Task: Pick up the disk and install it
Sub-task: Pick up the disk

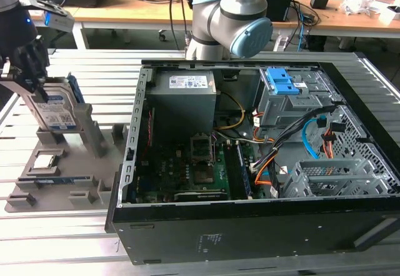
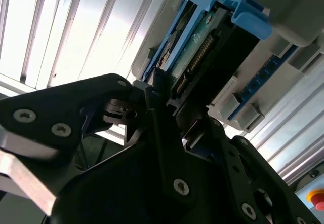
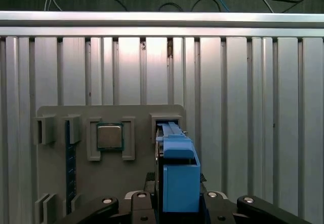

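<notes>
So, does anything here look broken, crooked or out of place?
Nothing stands out. The disk stands on edge in the grey holder, with the gripper at its top. The computer case lies open, with cables inside.

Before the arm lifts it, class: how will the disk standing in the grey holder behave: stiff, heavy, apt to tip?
Probably stiff: the disk is a metal-cased slab in blue rails. Likely heavy for its size, given that casing. Standing on edge in the grey holder, it may bind or tip if pulled askew.
</notes>
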Controlling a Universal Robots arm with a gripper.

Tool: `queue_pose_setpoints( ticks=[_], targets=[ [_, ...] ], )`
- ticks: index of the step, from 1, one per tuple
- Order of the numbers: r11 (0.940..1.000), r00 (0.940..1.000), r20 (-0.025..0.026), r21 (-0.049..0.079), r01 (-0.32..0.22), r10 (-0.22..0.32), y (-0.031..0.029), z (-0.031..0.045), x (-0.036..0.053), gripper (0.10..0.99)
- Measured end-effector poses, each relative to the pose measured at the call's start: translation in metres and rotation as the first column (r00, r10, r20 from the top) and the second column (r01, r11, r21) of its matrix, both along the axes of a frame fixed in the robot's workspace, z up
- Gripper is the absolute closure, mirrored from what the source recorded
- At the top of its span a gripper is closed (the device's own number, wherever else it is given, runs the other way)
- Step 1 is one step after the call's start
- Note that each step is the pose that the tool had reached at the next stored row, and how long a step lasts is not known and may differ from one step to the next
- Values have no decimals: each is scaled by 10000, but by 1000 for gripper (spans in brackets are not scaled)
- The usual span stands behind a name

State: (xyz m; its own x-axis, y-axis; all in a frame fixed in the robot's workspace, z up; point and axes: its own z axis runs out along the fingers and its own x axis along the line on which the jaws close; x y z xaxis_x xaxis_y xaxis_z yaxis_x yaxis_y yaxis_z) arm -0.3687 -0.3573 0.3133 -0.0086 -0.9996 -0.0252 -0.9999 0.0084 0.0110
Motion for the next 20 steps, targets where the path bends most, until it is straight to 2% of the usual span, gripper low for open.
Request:
queue_pose_setpoints(
  ticks=[9,20],
  targets=[
    [10000,10000,0,0,0,0,0,135,0,722],
    [10000,10000,0,0,0,0,0,266,0,722]
  ],
)
